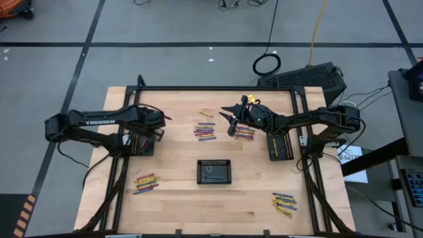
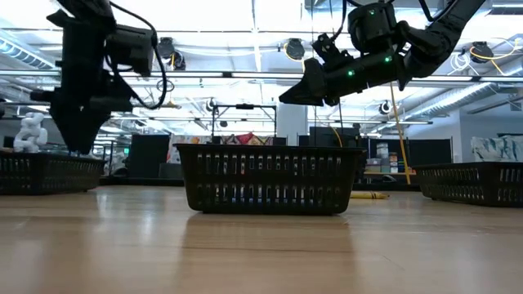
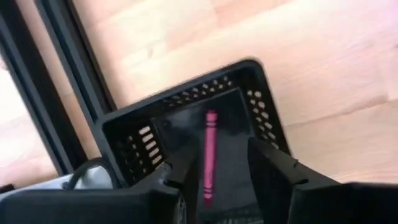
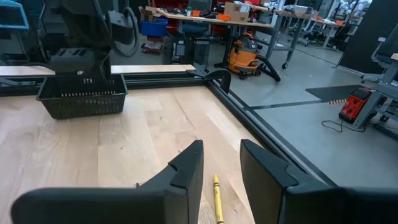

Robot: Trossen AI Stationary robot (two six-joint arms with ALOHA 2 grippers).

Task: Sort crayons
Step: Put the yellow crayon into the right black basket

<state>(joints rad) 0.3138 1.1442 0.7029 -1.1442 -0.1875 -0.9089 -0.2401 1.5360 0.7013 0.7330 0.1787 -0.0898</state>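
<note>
high view: left gripper (image 1: 157, 123) is hanging over the left black tray (image 1: 141, 142) at the table's left edge; right gripper (image 1: 232, 119) is reaching toward table centre, above the crayon clusters (image 1: 205, 131); more crayons are lying in a front-left group (image 1: 145, 183) and a front-right group (image 1: 284, 203); a lone yellow crayon (image 1: 206, 112) is lying apart near the far edge
low view: both arms are standing clear above the wood; the centre tray (image 2: 268, 178) is sitting square in the middle
left wrist view: fingers (image 3: 272, 163) are standing apart with a pink crayon (image 3: 210, 152) between them, lying lengthwise on the tray floor (image 3: 233, 112); whether either finger is touching it I cannot tell, though it looks released
right wrist view: jaws are parted partway and holding nothing; a yellow crayon (image 4: 217, 198) is lying on the wood just ahead, between the finger lines
step in hand (judgement): pink crayon drop-off is finishing; lifting straight up should avoid dragging the stick or catching the tray wall
next pick (judgement): right jaws should be straddling the yellow crayon across its width, coming down square; a thin stick may roll if nudged
surface: pale wood table (image 1: 178, 205) in a black frame, smooth, light grain
room: grey floor with dark tape lines, cables, an orange shop vacuum (image 4: 247, 57), benches beyond
</note>
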